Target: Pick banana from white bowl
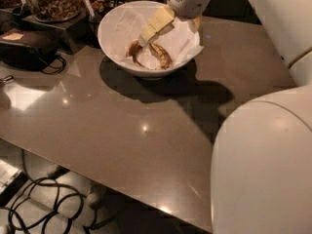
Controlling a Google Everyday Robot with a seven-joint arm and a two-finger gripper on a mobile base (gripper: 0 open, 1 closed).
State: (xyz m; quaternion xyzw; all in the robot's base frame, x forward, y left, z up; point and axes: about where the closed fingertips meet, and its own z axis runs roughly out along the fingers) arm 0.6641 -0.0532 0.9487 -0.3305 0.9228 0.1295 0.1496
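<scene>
Your gripper (151, 30) is above the white bowl (111, 52), tip above the banana (162, 56). You can't tell if it's open or closed. The banana lies on the paper lining, beside a darker curled piece (132, 50), not lifted. Judged: reach under way; grasp and lift out over the table (122, 130) are left.

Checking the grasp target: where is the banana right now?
In the camera view the banana lies inside the white bowl at the far side of the table, right of a darker curled piece, just below the gripper moving above the bowl.
</scene>
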